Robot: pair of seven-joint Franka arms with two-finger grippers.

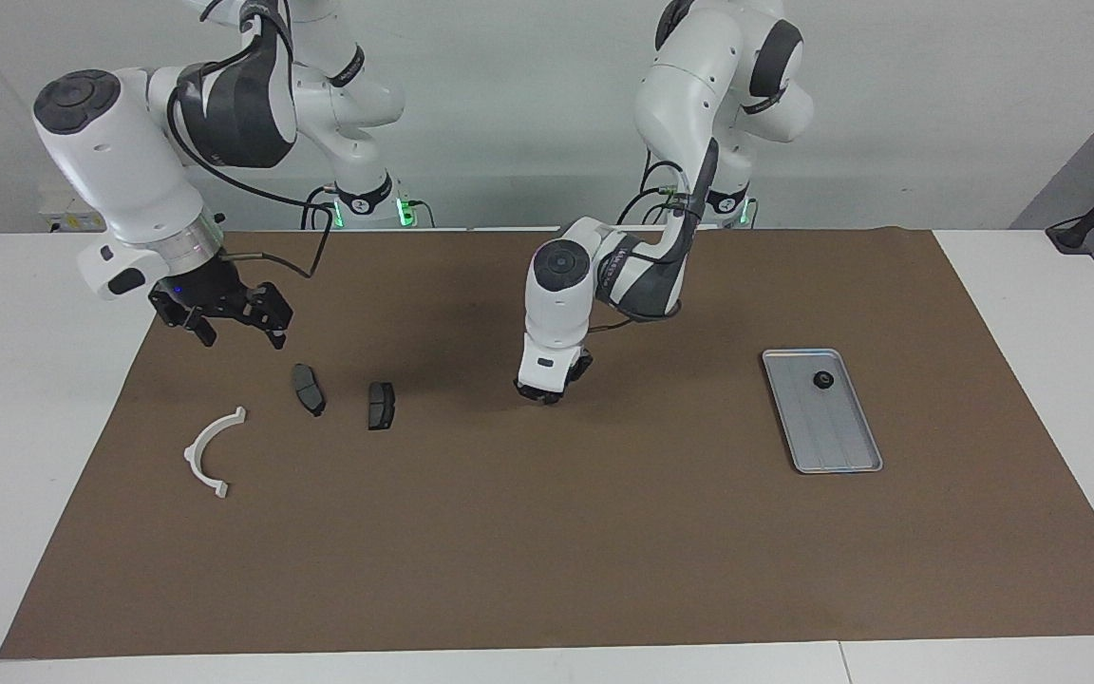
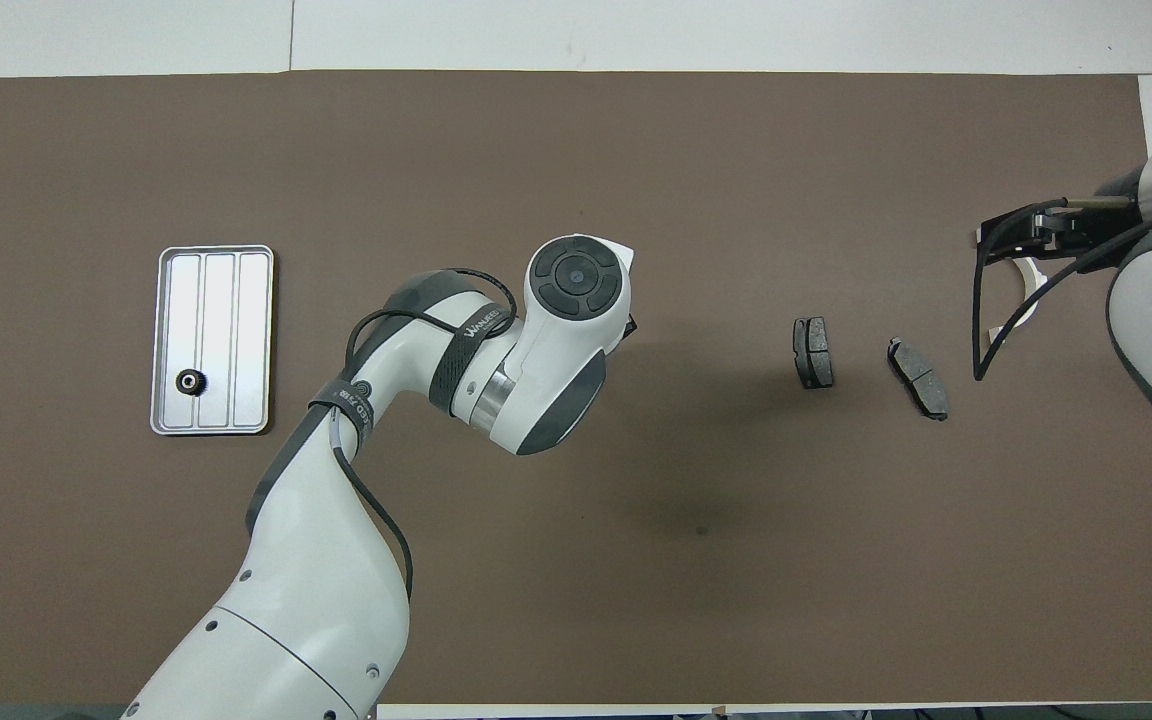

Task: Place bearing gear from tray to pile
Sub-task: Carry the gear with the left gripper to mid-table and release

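**Gear sits in our tray**

We see the bearing gear [image 2: 192, 381] inside the tray [image 2: 214, 258], at its end nearer to us, toward our left arm's end of the mat [image 2: 576, 560]. Two brake pads [image 2: 813, 352] lie well apart from it.

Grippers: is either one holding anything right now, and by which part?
Something small is most likely held in the left gripper. The bearing gear lies in the tray; the right gripper is open, and the left gripper seems closed on something hidden under the hand.

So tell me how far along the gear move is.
Nothing looks done yet: the gear sits in the tray. Something small is most likely in the left hand. The left gripper is low over the bare mat mid-table; the right gripper hangs open above the mat near the brake pads and white bracket. Left: pick the gear up, carry it to that pile.
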